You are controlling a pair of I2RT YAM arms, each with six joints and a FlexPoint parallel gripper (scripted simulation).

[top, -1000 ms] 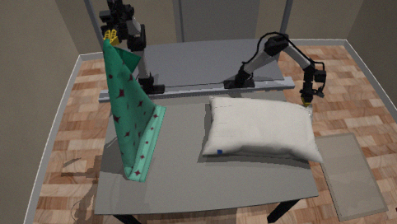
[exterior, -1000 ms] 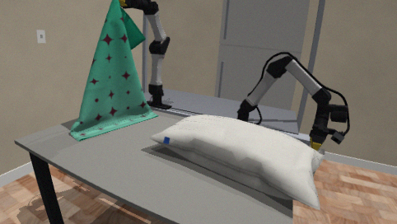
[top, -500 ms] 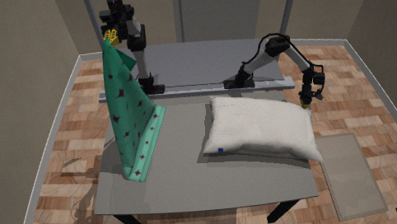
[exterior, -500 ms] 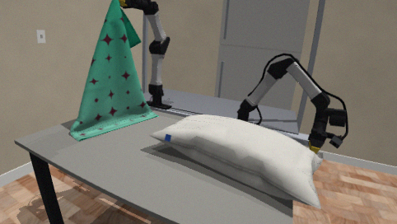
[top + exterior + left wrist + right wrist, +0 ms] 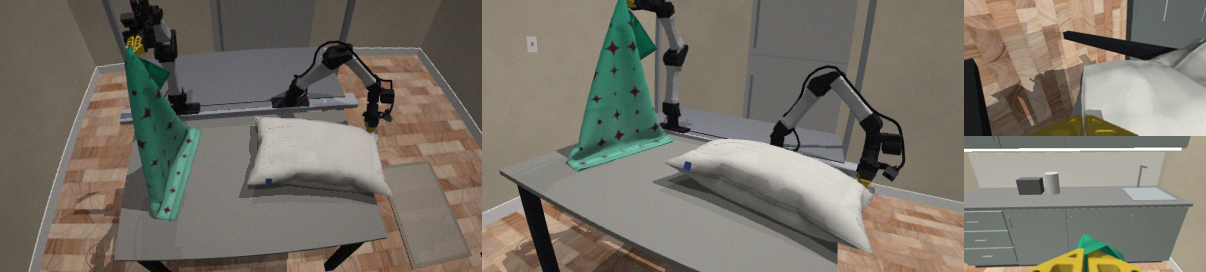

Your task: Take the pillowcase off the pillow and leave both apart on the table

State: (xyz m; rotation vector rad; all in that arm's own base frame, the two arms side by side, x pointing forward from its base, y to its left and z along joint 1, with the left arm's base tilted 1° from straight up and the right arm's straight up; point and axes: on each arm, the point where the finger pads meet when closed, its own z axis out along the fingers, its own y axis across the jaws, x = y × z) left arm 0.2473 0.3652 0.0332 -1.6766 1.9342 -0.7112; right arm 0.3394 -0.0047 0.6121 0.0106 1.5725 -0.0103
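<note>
Hanging from the right gripper (image 5: pixel 134 46) (image 5: pixel 631 4) (image 5: pixel 1085 260), its fingers pinched narrow on one end of the cloth, the green pillowcase (image 5: pixel 155 135) (image 5: pixel 617 95) (image 5: pixel 1095 246) drops steeply to the grey table (image 5: pixel 220 220) (image 5: pixel 607 200), where its lower hem touches down. The pillow (image 5: pixel 320 155) (image 5: pixel 767 175) (image 5: pixel 1140 91), bare and white, lies well apart on the left arm's side, its long axis running roughly along the rail between the two arm bases, while the hem runs across that line, from the rail side toward the table's opposite edge. The left gripper (image 5: pixel 370 128) (image 5: pixel 864 181) (image 5: pixel 1084 121) stands at the pillow's far, rail-side corner, its fingers closed tight on a thin fold there. With the case off and the right arm much the nearer to it, what remains, by all appearances, is the lowering and letting go. The claw sits high and to the rail side of the hem, so the fall should be steered down over the table, away from the pillow, lest too much cloth slide over the edge.
</note>
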